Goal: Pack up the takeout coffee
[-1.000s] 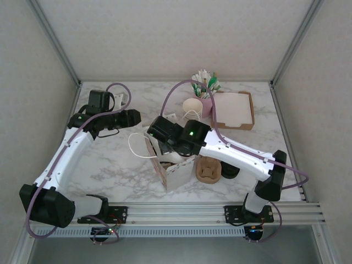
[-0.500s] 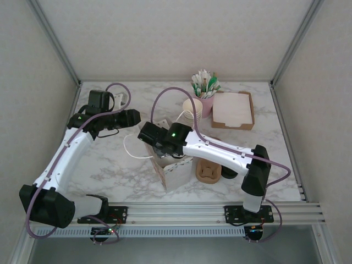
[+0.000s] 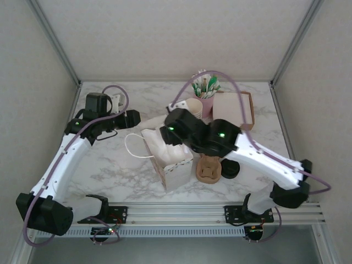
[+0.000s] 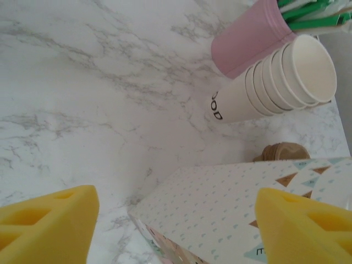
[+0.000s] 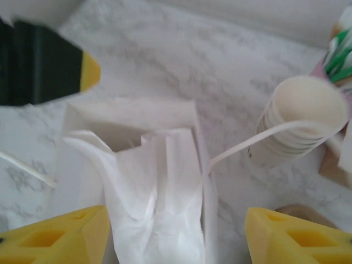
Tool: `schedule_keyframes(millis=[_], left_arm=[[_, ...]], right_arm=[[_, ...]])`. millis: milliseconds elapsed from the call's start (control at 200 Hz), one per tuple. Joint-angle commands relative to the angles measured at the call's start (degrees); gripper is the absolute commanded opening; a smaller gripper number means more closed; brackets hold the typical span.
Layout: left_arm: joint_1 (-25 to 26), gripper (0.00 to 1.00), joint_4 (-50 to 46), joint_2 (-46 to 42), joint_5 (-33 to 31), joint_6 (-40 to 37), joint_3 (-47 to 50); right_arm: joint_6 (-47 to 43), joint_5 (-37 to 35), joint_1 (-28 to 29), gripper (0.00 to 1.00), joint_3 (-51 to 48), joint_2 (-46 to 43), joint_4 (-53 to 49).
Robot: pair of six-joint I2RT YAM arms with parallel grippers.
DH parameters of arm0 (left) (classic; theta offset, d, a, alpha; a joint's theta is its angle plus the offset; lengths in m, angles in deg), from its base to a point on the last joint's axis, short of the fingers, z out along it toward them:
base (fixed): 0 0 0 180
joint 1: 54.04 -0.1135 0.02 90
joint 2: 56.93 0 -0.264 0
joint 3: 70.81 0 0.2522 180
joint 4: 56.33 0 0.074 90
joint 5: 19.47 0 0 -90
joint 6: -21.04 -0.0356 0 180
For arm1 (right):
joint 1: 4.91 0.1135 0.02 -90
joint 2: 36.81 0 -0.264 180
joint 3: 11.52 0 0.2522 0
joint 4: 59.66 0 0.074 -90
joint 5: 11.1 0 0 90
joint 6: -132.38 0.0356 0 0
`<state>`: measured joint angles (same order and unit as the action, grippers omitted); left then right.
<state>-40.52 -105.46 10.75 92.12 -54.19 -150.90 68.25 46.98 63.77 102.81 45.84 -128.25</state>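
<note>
**Both grippers open at the bag**

My right arm arches over one white paper bag point(image 3: 177, 165), right gripper point(image 5: 176, 225) spread wide and empty. My left gripper point(image 4: 176, 212), equally wide and empty, flanks the bag's patterned side. At least four nested cream paper cups point(image 4: 264, 82) stand upright just beside one pink cup point(image 4: 247, 38).

My left pads point(image 4: 49, 214) and right pads point(image 5: 286, 236) are yellow. The table point(image 4: 82, 82) is white marble, veined grey. The paper bag point(image 4: 236, 203) is white with tiny pale-blue specks and brown triangles, and the tissue point(image 5: 159, 192) is white. The pink cup point(image 4: 247, 38) holds green-and-white sticks point(image 4: 308, 14). The cream stacked cups point(image 4: 264, 82) carry black lettering, and the carrier point(image 3: 209, 168) is brown.
</note>
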Motion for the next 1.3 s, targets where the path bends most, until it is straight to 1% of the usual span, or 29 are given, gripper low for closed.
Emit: schedule_keyframes(millis=[0, 65, 70, 125, 190, 240, 295, 320, 335, 350, 370, 425, 491, 506, 546, 566, 606, 636, 716, 781, 836, 906, 961, 1006, 1036, 1051, 1151, 1226, 1296], left_arm=[[0.37, 0.79, 4.83, -3.62, -4.66, 1.71, 2.49], [0.12, 0.82, 7.88, -5.8, -7.14, 3.38, 4.79], [0.07, 0.82, 8.01, -6.02, -7.42, 3.45, 4.97], [-0.2, 0.84, 11.27, -8.36, -10.73, 4.92, 7.08], [-0.5, 0.87, 15.23, -11.9, -18.4, 7.84, 10.42], [-0.77, 0.88, 18.83, -15.13, -23.11, 8.32, 13.61], [-1.02, 0.9, 22.8, -18.64, -28.36, 7.58, 17.64], [-1.04, 0.92, 24.89, -20.11, -30.93, 7.09, 19.46], [-1.05, 0.98, 26.03, -20.92, -32.66, 7.04, 20.47], [-1.08, 1.0, 27.15, -21.47, -34.13, 6.95, 21.56], [-1.12, 1.0, 28.52, -22.43, -35.86, 6.79, 22.95], [-1.18, 1.0, 31.72, -23.5, -41.15, 6.78, 25.73], [-1.31, 1.0, 32.25, -22.95, -45.99, 8.05, 27.36], [-1.5, 1.0, 32.22, -22.6, -46.62, 8.17, 27.43], [-1.91, 1.0, 32.13, -21.57, -47.17, 8.46, 27.65], [-2.13, 1.0, 32.12, -20.98, -47.33, 8.57, 27.65], [-2.75, 1.0, 31.97, -19.85, -47.85, 8.95, 27.61], [-3.3, 1.0, 31.95, -19.07, -48.88, 9.95, 27.65], [-5.72, 1.0, 32.54, -17.1, -52.13, 15.63, 28.84], [-8.42, 1.0, 34.93, -16.15, -52.35, 18.61, 31.16], [-10.32, 1.0, 38.96, -15.65, -50.07, 15.98, 33.79], [-11.48, 1.0, 43.31, -14.13, -48.13, 10.15, 35.68], [-11.88, 1.0, 43.35, -12.56, -49.08, 8.64, 35.7], [-12.23, 1.0, 42.94, -10.81, -48.28, 7.51, 35.69], [-12.41, 1.0, 43.05, -9.59, -47.54, 6.9, 35.82], [-12.42, 1.0, 43.1, -8.86, -47.32, 6.65, 35.9], [-12.39, 1.0, 43.82, -4.46, -47.8, 4.39, 35.86], [-12.38, 1.0, 45.98, -1.42, -49.05, 3.55, 36.71], [-12.39, 1.0, 49.91, 1.28, -46.22, 0.6, 37.59]], right_arm=[[-8.58, -10.59, 0.4, 0.69, -6.05, -8.19, 9.39], [-12.9, -15.26, 0.22, 0.74, -11.21, -12.9, 15.88], [-13.57, -15.97, 0.22, 0.77, -11.85, -13.64, 16.88], [-17.02, -19.12, -0.33, 0.85, -15.88, -16.75, 21.59], [-20.18, -23.24, -1.81, 0.94, -20.95, -20.1, 27.73], [-22.41, -26.12, -3.53, 0.97, -24.59, -22.23, 32.16], [-23.06, -28.47, -6.29, 0.99, -27.61, -24.04, 34.58], [-23.18, -28.29, -7.97, 0.99, -28.79, -24.74, 34.86], [-23.37, -28.13, -8.91, 0.99, -29.38, -25.19, 35.04], [-23.54, -28.03, -10.28, 0.99, -30.25, -25.45, 35.37], [-23.42, -28.0, -11.51, 0.99, -31.19, -25.85, 35.72], [-21.54, -26.0, -17.86, 0.99, -34.77, -26.96, 36.66], [-18.16, -20.11, -25.41, 0.99, -38.71, -28.13, 37.2], [-17.3, -18.65, -28.31, 0.99, -39.97, -28.42, 37.87], [-15.8, -14.44, -33.27, 0.99, -43.57, -29.29, 40.52], [-15.37, -11.72, -36.79, 0.99, -46.17, -29.71, 43.13], [-15.56, -7.77, -40.87, 0.99, -50.2, -30.18, 47.6], [-17.27, -2.59, -44.48, 0.99, -54.73, -30.47, 53.34], [-22.57, 5.91, -50.98, 0.99, -63.55, -28.91, 66.22], [-20.52, 7.14, -55.6, 0.99, -66.83, -24.67, 71.23], [-17.71, 7.16, -58.88, 0.99, -68.51, -19.85, 73.88], [-18.56, 7.71, -59.92, 0.99, -70.51, -14.78, 78.26], [-20.19, 8.93, -60.01, 0.99, -72.05, -11.03, 82.84], [-21.15, 9.26, -60.03, 0.99, -72.36, -8.03, 86.31], [-20.01, 8.92, -60.1, 0.99, -70.4, -7.89, 81.85], [-20.12, 9.08, -60.19, 0.99, -70.27, -7.82, 81.58], [-25.21, 13.02, -60.21, 0.99, -73.89, -6.22, 89.23], [-24.52, 12.95, -60.18, 0.99, -74.28, -4.06, 89.66], [-24.25, 14.12, -60.18, 0.99, -74.02, -1.56, 90.27]])
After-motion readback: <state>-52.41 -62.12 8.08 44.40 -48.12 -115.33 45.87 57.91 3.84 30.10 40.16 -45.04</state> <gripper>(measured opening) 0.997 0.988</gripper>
